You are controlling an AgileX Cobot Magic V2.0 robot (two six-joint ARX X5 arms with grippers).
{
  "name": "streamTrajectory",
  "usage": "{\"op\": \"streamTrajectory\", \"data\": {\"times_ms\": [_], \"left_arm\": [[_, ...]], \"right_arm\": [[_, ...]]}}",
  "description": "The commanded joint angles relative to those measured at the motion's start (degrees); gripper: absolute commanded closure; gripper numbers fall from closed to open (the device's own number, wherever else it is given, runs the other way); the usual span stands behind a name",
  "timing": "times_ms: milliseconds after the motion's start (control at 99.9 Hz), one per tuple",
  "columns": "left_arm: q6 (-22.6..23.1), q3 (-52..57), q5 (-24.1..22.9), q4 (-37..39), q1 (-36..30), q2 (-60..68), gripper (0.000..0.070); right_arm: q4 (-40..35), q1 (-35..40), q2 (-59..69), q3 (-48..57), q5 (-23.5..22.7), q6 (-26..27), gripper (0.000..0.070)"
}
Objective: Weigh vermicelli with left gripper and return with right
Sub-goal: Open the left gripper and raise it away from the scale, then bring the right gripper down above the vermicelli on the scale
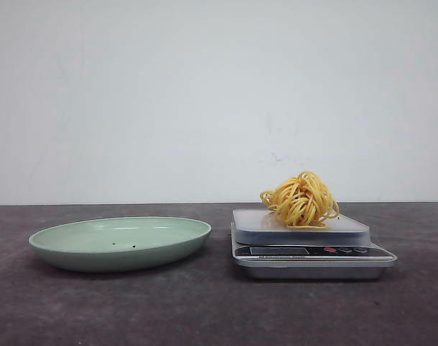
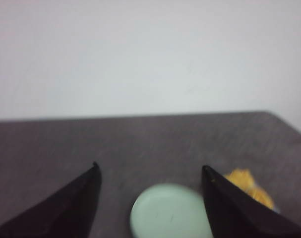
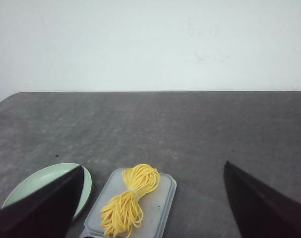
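On the scale's pale platform (image 1: 276, 225), towards its right side in the front view, the vermicelli (image 1: 301, 200) lies as a loose bundle of thin yellow strands, well apart from the pale green plate (image 1: 96, 256) that sits to the left on the dark worktop (image 1: 204, 303). I judge the bundle to be very light and soft; it will give under pressure, and single strands may slip out or hang down if only the edge is taken. From the right wrist view it looks long, with a narrow waist in the middle (image 3: 133, 191), so this waist seems the best place to close on, deep enough to catch most strands. The left hand (image 2: 150, 171) is released and carries nothing, and the right hand (image 3: 152, 171) is also spread wide, high up and short of the scale.
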Motion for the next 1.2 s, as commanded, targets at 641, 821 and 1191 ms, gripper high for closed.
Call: {"op": "streamTrajectory", "data": {"times_ms": [641,821,1191], "left_arm": [[-14.3,-26.4,8.1,-3.0,5.0,-19.6,0.0307],[-14.2,-26.6,7.7,-0.9,5.0,-19.6,0.031],[-14.2,-26.6,7.6,-2.4,5.0,-19.6,0.031]], "right_arm": [[12.6,14.4,26.5,1.0,0.3,7.5,0.0138],[17.7,19.3,40.0,1.1,1.1,11.2,0.0138],[18.2,22.2,59.0,10.0,4.7,11.8,0.0162]]}}
